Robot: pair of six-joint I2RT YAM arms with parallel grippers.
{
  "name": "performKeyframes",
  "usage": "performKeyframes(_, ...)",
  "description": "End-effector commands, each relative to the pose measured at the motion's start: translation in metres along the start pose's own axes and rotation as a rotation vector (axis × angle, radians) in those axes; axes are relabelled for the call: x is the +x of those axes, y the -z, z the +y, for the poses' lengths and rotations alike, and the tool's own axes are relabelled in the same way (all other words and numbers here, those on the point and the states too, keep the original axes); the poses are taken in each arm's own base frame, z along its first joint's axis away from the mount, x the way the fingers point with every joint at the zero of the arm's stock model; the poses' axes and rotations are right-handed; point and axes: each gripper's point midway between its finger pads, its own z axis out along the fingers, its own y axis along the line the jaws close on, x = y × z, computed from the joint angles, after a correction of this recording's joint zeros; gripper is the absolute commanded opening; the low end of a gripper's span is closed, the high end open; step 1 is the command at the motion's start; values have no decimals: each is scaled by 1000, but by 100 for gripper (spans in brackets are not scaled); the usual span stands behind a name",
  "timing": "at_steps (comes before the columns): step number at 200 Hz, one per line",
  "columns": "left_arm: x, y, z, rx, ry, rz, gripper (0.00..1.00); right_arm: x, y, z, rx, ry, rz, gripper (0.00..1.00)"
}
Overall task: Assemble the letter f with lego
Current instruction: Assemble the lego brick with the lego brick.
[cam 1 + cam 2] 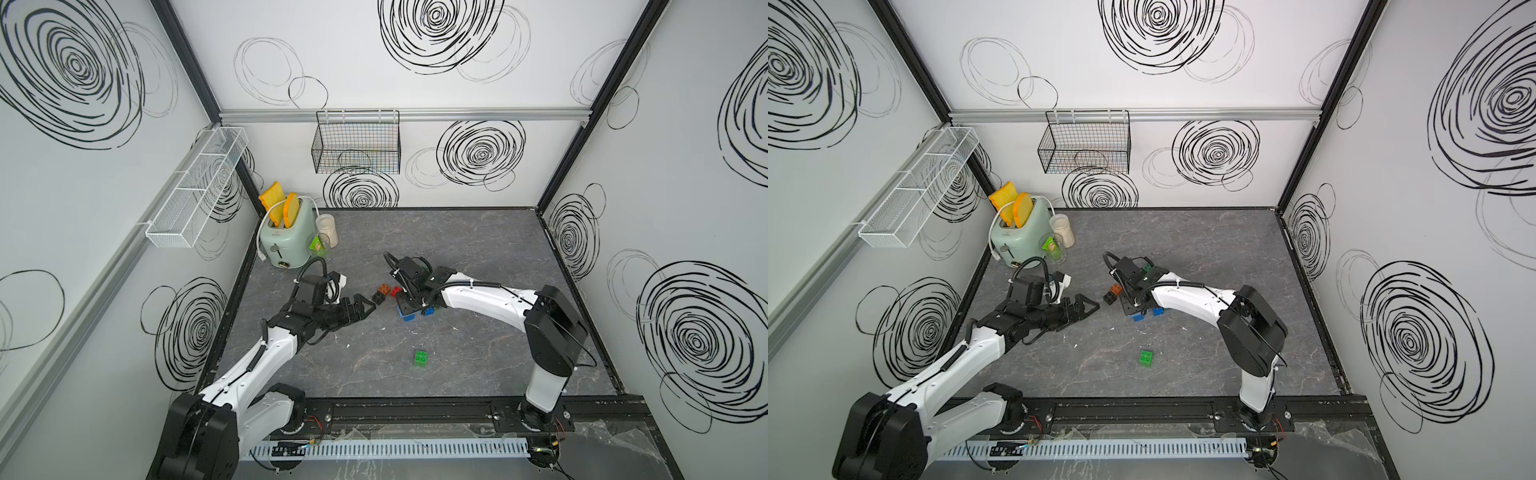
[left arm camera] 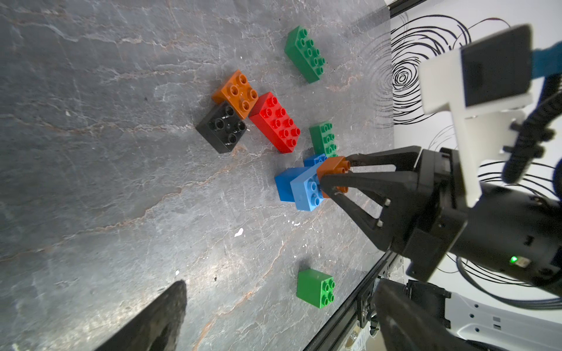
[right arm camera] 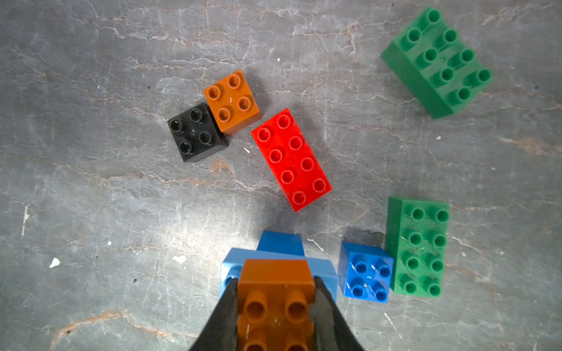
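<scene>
Orange brick [image 3: 275,291], square and studded, was pinched across two opposite side walls by the right gripper [image 2: 336,170], jaws pressed onto it. It sat on a light blue brick [image 2: 305,190], itself on a blue brick [image 3: 279,241], near the middle of the worktop [image 1: 478,249]. Toward the left edge the left gripper [image 1: 362,308] hovered, jaws spread and empty. Loose lego lay close by: a black brick [image 3: 194,133], a red brick [image 3: 290,159], and a blue square [image 3: 366,272] touching a green brick [image 3: 419,246]. A small green brick [image 1: 421,358] sat alone nearer the front edge. The bricks looked light, stiff and hard, with smooth, likely slippery walls. Flat side walls seemed the best hold, studs left clear. The short stack could slide or tip under a push.
</scene>
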Motion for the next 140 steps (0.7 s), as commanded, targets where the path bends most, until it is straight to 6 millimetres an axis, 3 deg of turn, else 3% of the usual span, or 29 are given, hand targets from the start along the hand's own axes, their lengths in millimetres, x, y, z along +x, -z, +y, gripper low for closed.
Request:
performKeyframes(1, -6, 2, -4, 26, -16, -26, 98, 19, -5, -10, 54, 16, 79, 31)
performKeyframes(140, -7, 3, -2, 23, -11, -33, 98, 36, -7, -2, 25, 14, 104, 32)
